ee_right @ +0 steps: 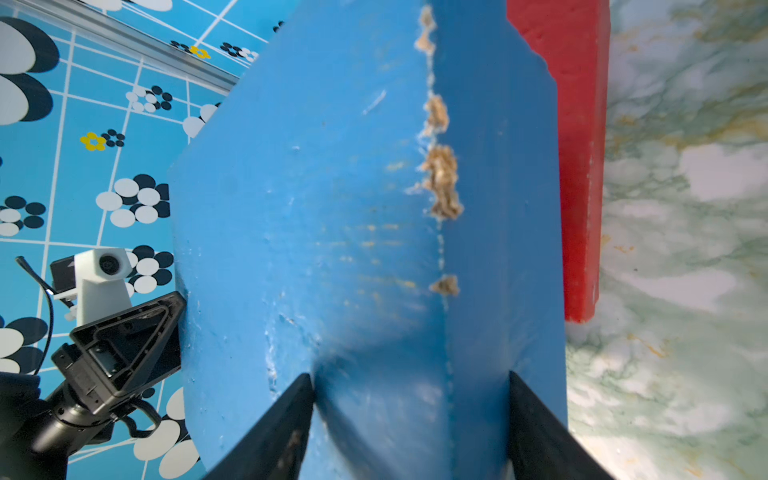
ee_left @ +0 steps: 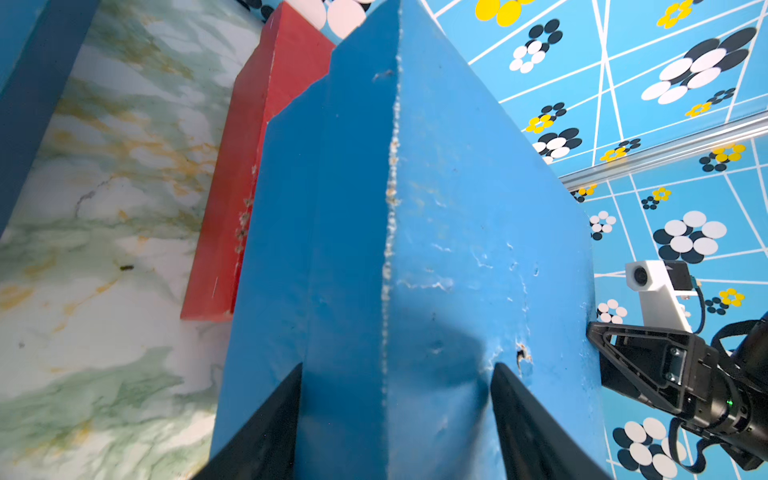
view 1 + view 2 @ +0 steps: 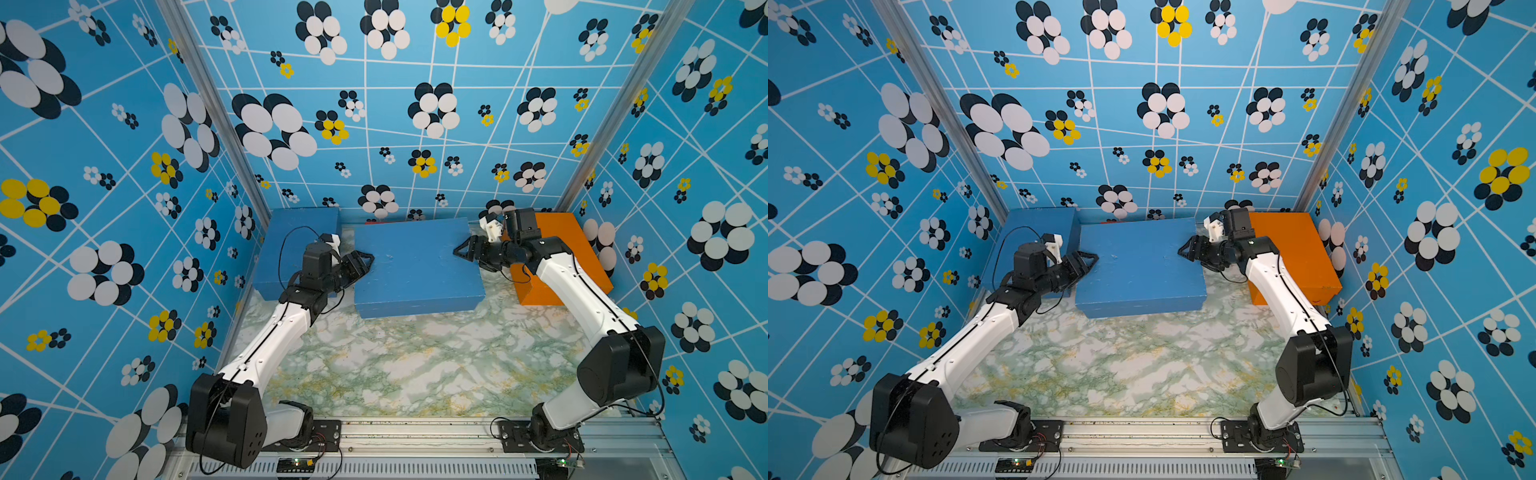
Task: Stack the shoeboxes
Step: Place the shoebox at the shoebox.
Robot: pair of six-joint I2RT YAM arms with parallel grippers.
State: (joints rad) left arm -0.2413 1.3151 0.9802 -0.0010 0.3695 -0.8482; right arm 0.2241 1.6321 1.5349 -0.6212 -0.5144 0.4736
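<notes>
A blue shoebox (image 3: 415, 266) (image 3: 1138, 262) lies across the middle at the back, over a red shoebox (image 2: 257, 166) (image 1: 582, 166). From above, only a thin red strip (image 3: 376, 222) shows behind it. My left gripper (image 3: 368, 259) (image 2: 395, 399) is shut on the blue box's left end, one finger on the lid and one against the end's upright face. My right gripper (image 3: 459, 249) (image 1: 411, 399) is shut on the opposite end, and the cardboard is dented there. I cannot tell whether the blue box rests on the red one or hangs just above it.
A second blue shoebox (image 3: 291, 249) (image 3: 1034, 224) stands in the back left corner, behind my left wrist. An orange shoebox (image 3: 569, 249) (image 3: 1296, 249) stands at the back right, partly under my right arm. Patterned walls (image 3: 124, 208) close three sides. The marble tabletop (image 3: 415, 365) stretches to the front.
</notes>
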